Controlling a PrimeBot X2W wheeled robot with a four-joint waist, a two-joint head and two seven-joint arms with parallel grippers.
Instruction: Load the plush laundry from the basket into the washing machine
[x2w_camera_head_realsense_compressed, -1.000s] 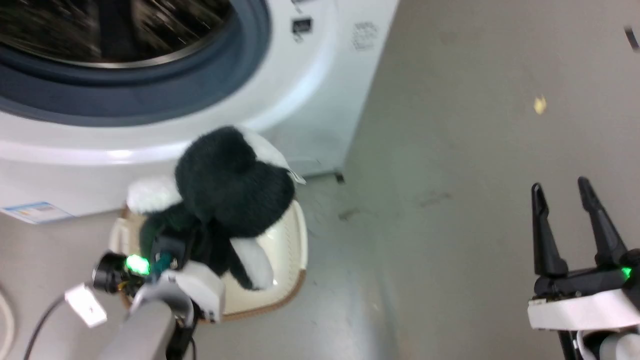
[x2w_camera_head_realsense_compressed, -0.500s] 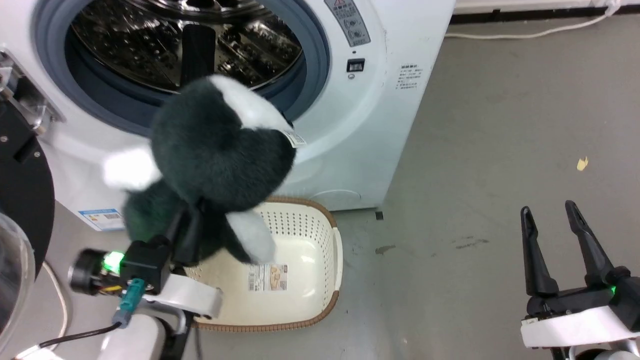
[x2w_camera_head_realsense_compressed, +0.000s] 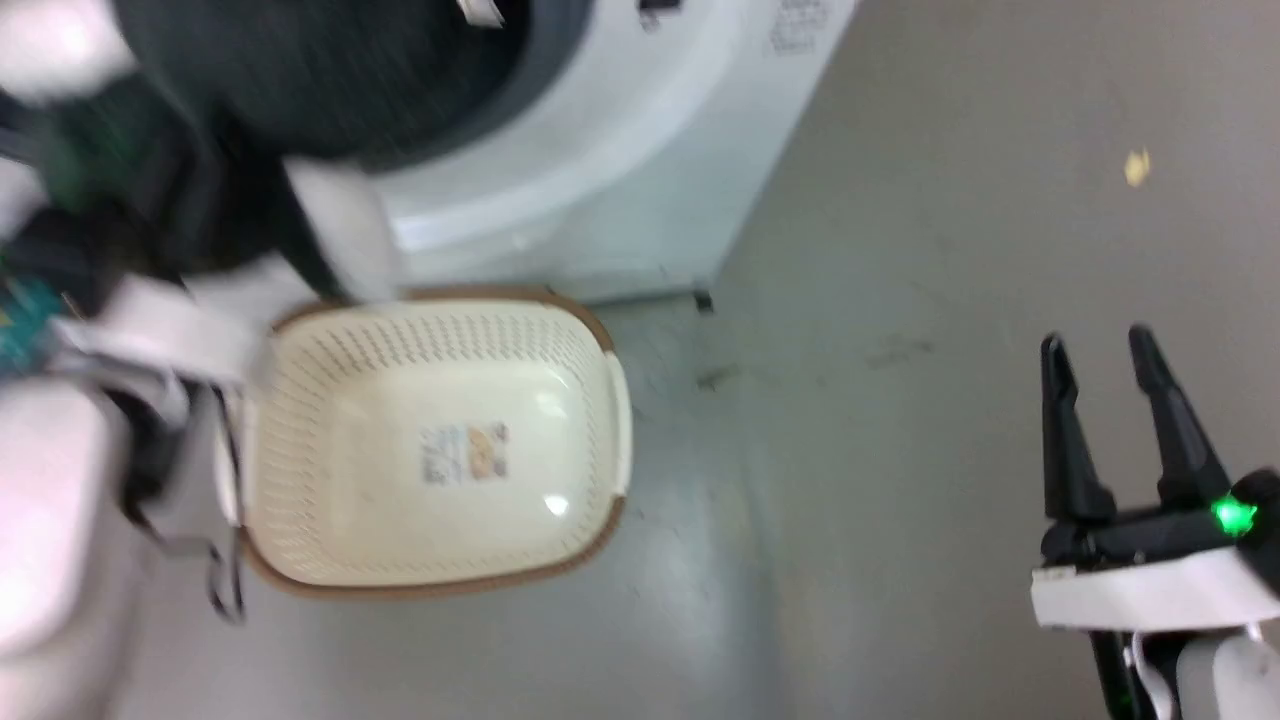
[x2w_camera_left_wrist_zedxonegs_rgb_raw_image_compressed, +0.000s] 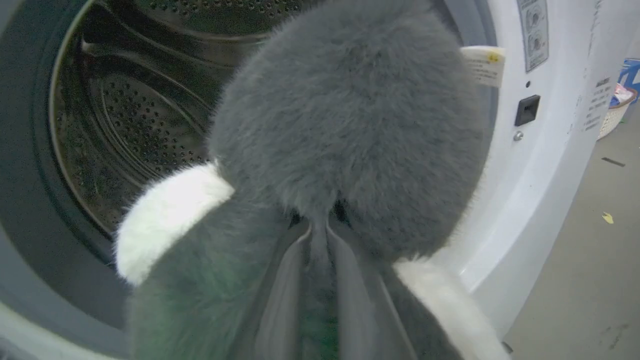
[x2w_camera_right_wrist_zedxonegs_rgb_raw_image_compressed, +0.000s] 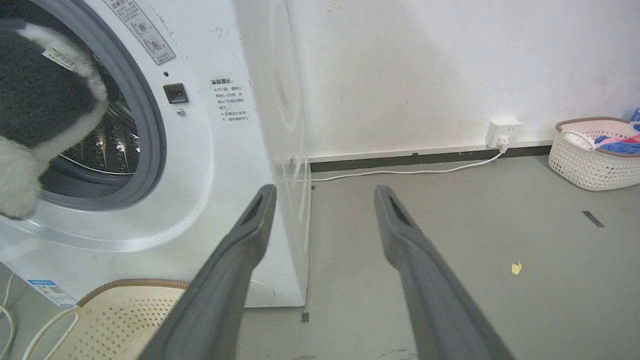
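The plush laundry (x2w_camera_left_wrist_zedxonegs_rgb_raw_image_compressed: 345, 130), black fluff with white patches, hangs in front of the washing machine's open drum (x2w_camera_left_wrist_zedxonegs_rgb_raw_image_compressed: 135, 115). My left gripper (x2w_camera_left_wrist_zedxonegs_rgb_raw_image_compressed: 320, 230) is shut on it, its fingers (x2w_camera_left_wrist_zedxonegs_rgb_raw_image_compressed: 280, 300) sunk into the fur. In the right wrist view the plush laundry (x2w_camera_right_wrist_zedxonegs_rgb_raw_image_compressed: 35, 105) sits at the grey gasket (x2w_camera_right_wrist_zedxonegs_rgb_raw_image_compressed: 150, 130) of the washing machine (x2w_camera_right_wrist_zedxonegs_rgb_raw_image_compressed: 235, 165). The cream basket (x2w_camera_head_realsense_compressed: 430, 440) lies on the floor below the machine with just a sticker on its base. My right gripper (x2w_camera_head_realsense_compressed: 1095, 350) stands open at the lower right, holding nothing.
Grey floor (x2w_camera_head_realsense_compressed: 900, 250) spreads to the right of the machine. By the far wall stands a second white basket (x2w_camera_right_wrist_zedxonegs_rgb_raw_image_compressed: 592, 155) with coloured clothes, and a white cable (x2w_camera_right_wrist_zedxonegs_rgb_raw_image_compressed: 400, 172) runs along the skirting to a socket (x2w_camera_right_wrist_zedxonegs_rgb_raw_image_compressed: 502, 132). A yellow scrap (x2w_camera_right_wrist_zedxonegs_rgb_raw_image_compressed: 516, 268) lies on the floor.
My left gripper has lifted the plush laundry out of the basket and up to the drum opening. The head camera has shifted between frames. The right gripper has moved slightly.
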